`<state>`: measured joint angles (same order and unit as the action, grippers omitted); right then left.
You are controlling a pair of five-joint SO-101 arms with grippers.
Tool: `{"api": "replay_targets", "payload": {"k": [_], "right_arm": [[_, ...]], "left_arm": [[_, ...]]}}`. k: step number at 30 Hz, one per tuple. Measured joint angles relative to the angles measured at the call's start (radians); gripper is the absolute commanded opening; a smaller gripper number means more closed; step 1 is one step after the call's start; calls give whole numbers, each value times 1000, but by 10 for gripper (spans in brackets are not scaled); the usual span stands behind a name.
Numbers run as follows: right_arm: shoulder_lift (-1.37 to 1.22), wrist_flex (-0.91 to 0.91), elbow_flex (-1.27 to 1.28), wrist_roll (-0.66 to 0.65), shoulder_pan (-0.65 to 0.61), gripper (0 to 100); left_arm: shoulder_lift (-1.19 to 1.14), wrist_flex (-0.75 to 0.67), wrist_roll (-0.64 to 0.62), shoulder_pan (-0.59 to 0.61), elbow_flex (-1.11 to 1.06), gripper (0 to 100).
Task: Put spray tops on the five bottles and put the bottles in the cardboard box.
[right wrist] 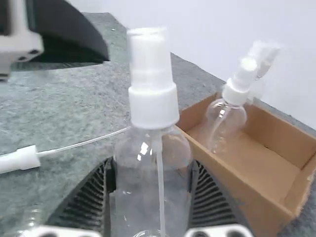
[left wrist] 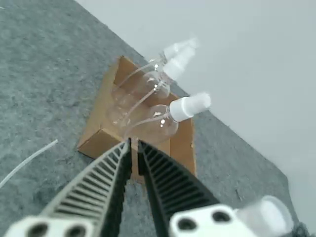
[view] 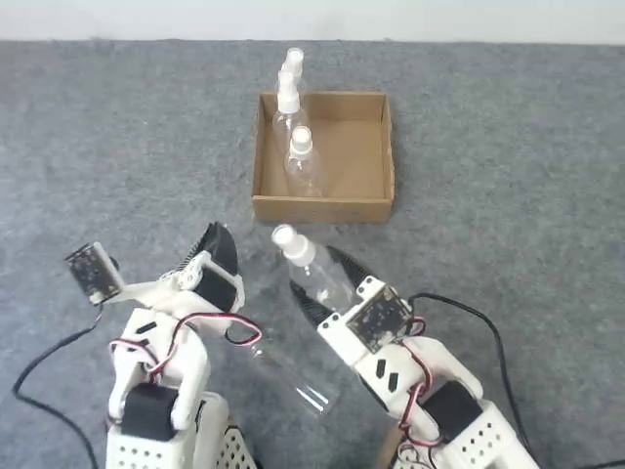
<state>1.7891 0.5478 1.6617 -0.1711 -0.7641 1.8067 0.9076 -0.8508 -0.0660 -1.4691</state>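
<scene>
Grey worktop (view: 98, 147): found capped bottle (view: 314, 272) clamped in right gripper (view: 326, 285), just short of box (view: 322, 208) front wall. Leaned tilted, long axis toward box, spray top (view: 285, 236) foremost. Judged fourth bottle's spray top still being worked on; next needed left gripper at its top, then lifting over wall, righting beside three bottles (view: 303, 166) inside. Found left gripper (view: 221, 250) pinched shut, empty.

The tabletop (view: 117, 147) is covered in grey, felt-like fabric with a mottled nap; the covering lies flat and runs unbroken from the near side to the far side, and from left to right. The wall (view: 469, 18) is plain, pale and unmarked; it meets the tabletop in a straight line along the far edge. Light is even and diffuse; shadows on the fabric are soft and short.
</scene>
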Motion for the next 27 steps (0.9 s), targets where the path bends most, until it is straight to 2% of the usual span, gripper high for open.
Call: {"api": "replay_targets", "payload": {"k": [8, 14, 22, 27], "right_arm": [[0, -17, 0, 0, -61, 6], [0, -17, 0, 0, -66, 6], [0, -15, 0, 3, -68, 6], [2, -14, 0, 3, -64, 6]], "left_arm": [[0, -135, 52, -20, -103, 12], [0, -140, 80, -121, -103, 12], [0, -140, 107, -187, -103, 12], [0, -94, 150, -241, -101, 12]]}}
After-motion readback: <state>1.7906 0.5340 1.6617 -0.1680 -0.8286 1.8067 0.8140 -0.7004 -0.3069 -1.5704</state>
